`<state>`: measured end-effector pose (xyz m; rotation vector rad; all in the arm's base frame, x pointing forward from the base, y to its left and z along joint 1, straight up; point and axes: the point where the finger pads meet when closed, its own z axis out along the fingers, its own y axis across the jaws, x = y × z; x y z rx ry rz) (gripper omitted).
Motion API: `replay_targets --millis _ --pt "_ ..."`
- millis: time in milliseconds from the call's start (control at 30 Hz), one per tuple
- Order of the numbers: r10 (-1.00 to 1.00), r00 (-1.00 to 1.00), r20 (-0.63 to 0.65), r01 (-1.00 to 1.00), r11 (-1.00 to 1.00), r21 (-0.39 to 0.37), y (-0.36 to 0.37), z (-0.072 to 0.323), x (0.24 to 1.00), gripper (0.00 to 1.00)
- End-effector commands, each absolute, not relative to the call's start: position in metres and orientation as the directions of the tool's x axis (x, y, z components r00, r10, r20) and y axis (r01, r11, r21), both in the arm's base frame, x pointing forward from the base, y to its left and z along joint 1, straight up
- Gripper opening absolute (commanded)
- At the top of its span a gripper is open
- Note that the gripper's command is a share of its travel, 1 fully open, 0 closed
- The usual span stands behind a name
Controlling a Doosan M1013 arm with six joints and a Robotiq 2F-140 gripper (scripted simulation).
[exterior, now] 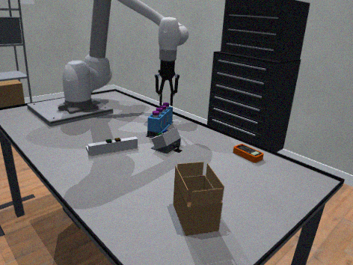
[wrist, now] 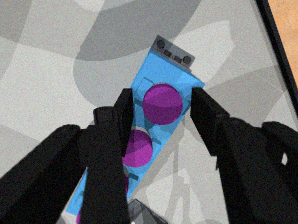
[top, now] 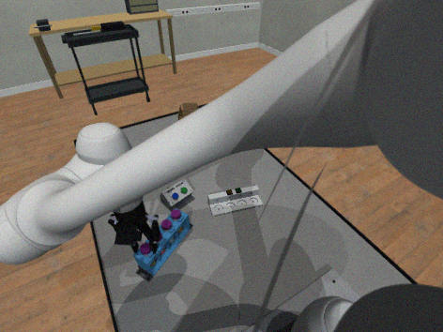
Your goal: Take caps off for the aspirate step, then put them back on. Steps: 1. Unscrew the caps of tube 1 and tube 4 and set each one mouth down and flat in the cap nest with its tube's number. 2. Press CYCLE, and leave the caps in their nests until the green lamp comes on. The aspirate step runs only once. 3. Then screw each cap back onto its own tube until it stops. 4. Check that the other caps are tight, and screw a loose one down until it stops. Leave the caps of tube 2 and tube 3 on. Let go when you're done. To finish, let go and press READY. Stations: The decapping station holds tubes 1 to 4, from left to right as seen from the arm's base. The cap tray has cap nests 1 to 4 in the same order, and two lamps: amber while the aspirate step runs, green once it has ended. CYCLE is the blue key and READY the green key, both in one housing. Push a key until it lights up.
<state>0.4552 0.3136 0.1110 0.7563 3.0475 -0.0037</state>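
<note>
The blue decapping station (top: 180, 231) (exterior: 154, 121) (wrist: 172, 75) holds tubes with purple caps. My gripper (top: 146, 240) (exterior: 167, 102) (wrist: 161, 102) is straight above its end tube, next to the grey end block (wrist: 173, 52). The fingers are open and straddle that end cap (top: 145, 249) (exterior: 166, 105) (wrist: 162, 103), with a small gap on each side. The cap sits on its tube. Another cap (wrist: 137, 148) shows beside it in the wrist view; the rest are hidden behind the fingers there. The white cap tray (top: 212, 206) (exterior: 112, 145) has empty nests and both lamps dark. The key housing (top: 169, 191) (exterior: 166, 140) carries the blue key (top: 175, 196) and the green key (top: 184, 190), both unlit.
A cardboard box (exterior: 198, 198) stands open at the table's near side. An orange meter (exterior: 248, 153) lies at the right. A black drawer cabinet (exterior: 258, 71) stands behind the table. The arm's links (top: 197, 141) block much of the top view.
</note>
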Motion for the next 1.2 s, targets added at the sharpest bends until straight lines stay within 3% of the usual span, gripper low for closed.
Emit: replay_targets --millis 0,233,333,500,700,767,867,1133,1167 --pt "0.467 -0.884 -0.002 0.467 0.884 -0.001 0.3139 0.1116 0.4556 0.41" --pt "0.467 -0.884 -0.002 0.467 0.884 -0.001 0.3139 0.1116 0.4555 0.41" --pt "0.671 -0.741 -0.002 0.671 0.741 0.000 0.3139 0.1116 0.4556 0.41" --pt "0.835 -0.550 0.000 0.835 0.550 0.000 0.3139 0.1116 0.4556 0.41" --pt "0.960 -0.281 0.001 0.960 0.281 0.001 0.3139 0.1116 0.4556 0.41" --pt "0.960 -0.281 0.001 0.960 0.281 0.001 0.3139 0.1116 0.4556 0.41" --pt "0.998 -0.061 0.001 0.998 0.061 0.001 0.3139 0.1116 0.4556 0.41" --pt "0.999 -0.038 -0.001 0.999 0.038 0.001 0.3139 0.1116 0.4556 0.41" --pt "0.999 -0.038 -0.001 0.999 0.038 0.001 0.3139 0.1116 0.4556 0.30"
